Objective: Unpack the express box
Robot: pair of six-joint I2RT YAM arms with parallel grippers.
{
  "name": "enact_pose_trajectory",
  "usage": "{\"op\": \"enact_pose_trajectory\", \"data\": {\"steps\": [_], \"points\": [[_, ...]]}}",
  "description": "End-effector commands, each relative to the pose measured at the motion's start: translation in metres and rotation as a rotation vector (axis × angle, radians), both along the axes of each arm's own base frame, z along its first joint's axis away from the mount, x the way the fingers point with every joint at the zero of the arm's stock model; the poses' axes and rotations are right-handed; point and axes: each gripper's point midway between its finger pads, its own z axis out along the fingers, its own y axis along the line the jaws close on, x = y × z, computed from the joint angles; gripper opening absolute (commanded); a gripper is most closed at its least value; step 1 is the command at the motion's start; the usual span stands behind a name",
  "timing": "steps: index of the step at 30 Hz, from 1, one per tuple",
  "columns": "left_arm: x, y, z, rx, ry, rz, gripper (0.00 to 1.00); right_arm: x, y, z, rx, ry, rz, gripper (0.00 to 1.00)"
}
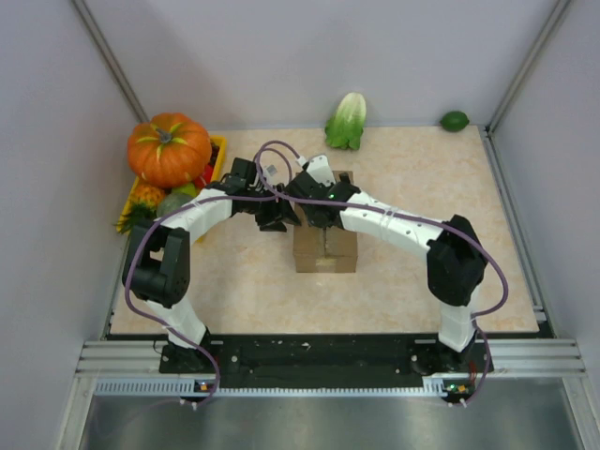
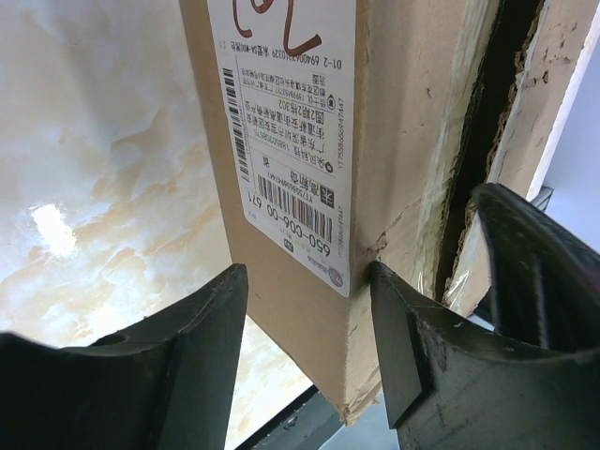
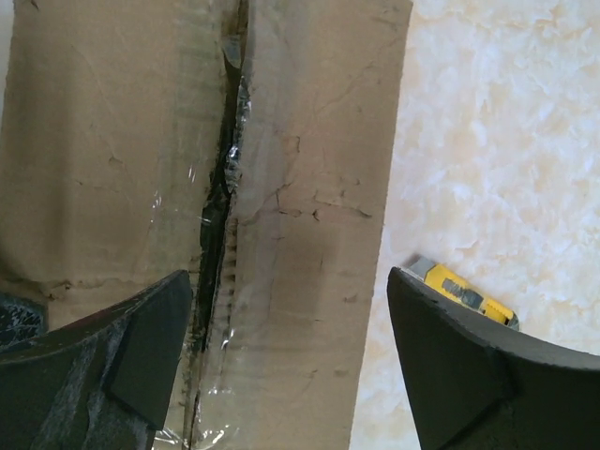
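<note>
An orange pumpkin (image 1: 169,148) is sitting at the far left of the bench (image 1: 422,272), resting on a yellow tray (image 1: 218,144) with smaller produce crowding beside it. The left arm is reaching inward from there, and its claw (image 2: 305,309) is hanging released, fingers spread wide around a vertical corner of the express box (image 1: 325,246). A white label (image 2: 291,131) with barcodes is showing on the cardboard face between those fingers. Whether either finger is touching the cardboard cannot be told.

The express box is standing near the middle of the bench, between the two arms, with its flaps lying down. In the right wrist view its taped centre seam (image 3: 217,202) is gaping as a dark slit with torn tape along it.

The right claw (image 3: 291,309) is hovering over the box top, also released, grasping nothing. A yellow utility knife (image 3: 464,292) is lying on the bench just beside the box. A leafy cabbage (image 1: 346,120) and a lime (image 1: 455,120) are lying along the far edge.
</note>
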Motion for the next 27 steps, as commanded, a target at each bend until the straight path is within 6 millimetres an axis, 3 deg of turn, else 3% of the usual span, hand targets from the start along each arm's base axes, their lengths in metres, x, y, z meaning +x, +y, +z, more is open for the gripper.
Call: {"op": "enact_pose_trajectory", "data": {"steps": [1, 6, 14, 18, 23, 27], "points": [[-0.005, 0.010, -0.017, 0.071, 0.037, 0.007, 0.59, 0.003, 0.014, -0.003, 0.007, -0.004, 0.014, 0.84], [-0.002, 0.005, -0.015, 0.046, 0.041, 0.001, 0.59, 0.000, 0.008, -0.024, -0.046, 0.021, 0.006, 0.84], [0.000, 0.005, -0.020, 0.050, 0.046, -0.002, 0.59, -0.008, -0.013, -0.021, -0.099, 0.000, -0.018, 0.80], [0.001, 0.005, -0.021, 0.053, 0.046, -0.004, 0.58, -0.015, -0.020, -0.029, -0.123, 0.023, -0.021, 0.79], [0.001, 0.007, -0.022, 0.065, 0.048, -0.002, 0.58, -0.017, -0.027, -0.013, -0.118, -0.010, -0.046, 0.77], [0.002, 0.008, -0.022, 0.076, 0.043, -0.004, 0.57, -0.018, -0.038, 0.014, -0.101, -0.070, -0.068, 0.76]]}}
